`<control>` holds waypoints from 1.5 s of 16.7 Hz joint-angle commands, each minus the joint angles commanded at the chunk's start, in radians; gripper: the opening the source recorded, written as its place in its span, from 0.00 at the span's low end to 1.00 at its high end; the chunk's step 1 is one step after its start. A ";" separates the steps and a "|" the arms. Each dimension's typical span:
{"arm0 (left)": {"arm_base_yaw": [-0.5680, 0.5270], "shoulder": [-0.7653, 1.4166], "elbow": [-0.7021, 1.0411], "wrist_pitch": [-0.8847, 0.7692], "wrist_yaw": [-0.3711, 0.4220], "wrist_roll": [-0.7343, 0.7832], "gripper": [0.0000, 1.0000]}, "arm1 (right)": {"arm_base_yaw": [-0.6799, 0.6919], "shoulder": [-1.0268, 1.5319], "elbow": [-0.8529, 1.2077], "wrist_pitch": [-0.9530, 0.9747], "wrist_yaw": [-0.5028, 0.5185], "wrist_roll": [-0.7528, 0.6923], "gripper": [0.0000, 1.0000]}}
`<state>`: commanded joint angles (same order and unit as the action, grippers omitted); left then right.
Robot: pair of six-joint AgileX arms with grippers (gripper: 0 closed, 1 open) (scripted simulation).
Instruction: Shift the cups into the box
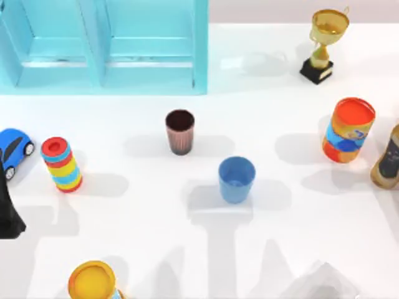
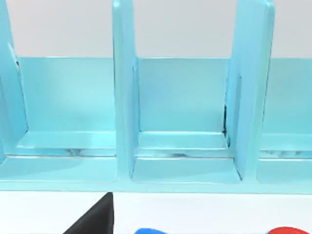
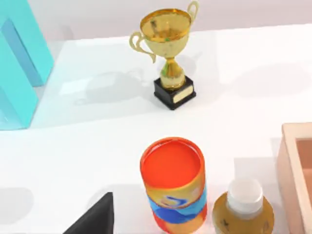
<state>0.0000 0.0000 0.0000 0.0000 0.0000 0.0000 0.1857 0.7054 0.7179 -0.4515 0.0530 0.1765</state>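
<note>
2 cups (image 1: 180,131) on white table (image 1: 124,224)

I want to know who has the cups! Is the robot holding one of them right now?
No. The reddish-brown cup and the blue cup both stand free on the white table, with no gripper touching them.

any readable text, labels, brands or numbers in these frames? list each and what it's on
None can be read.
Orange-and-blue can: printed graphic, no legible letters.
Trophy: plate on the black base, too blurred to read.
Brown bottle: dark label, unreadable.
Reddish-brown cup and blue cup: plain, no markings.
</note>
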 joint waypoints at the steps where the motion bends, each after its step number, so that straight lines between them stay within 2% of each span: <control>1: 0.000 0.000 0.000 0.000 0.000 0.000 1.00 | 0.025 0.097 0.097 -0.062 0.008 0.023 1.00; 10: 0.000 0.000 0.000 0.000 0.000 0.000 1.00 | 0.269 1.033 1.058 -0.651 0.081 0.257 1.00; 16: 0.000 0.000 0.000 0.000 0.000 0.000 1.00 | 0.417 1.576 1.679 -0.974 0.123 0.409 1.00; 21: 0.000 0.000 0.000 0.000 0.000 0.000 1.00 | 0.506 1.884 2.095 -1.143 0.148 0.509 1.00; 25: 0.000 0.000 0.000 0.000 0.000 0.000 1.00 | 0.547 2.016 2.304 -1.210 0.160 0.557 1.00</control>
<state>0.0000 0.0000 0.0000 0.0000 0.0000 0.0000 0.7329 2.7216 3.0216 -1.6611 0.2128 0.7340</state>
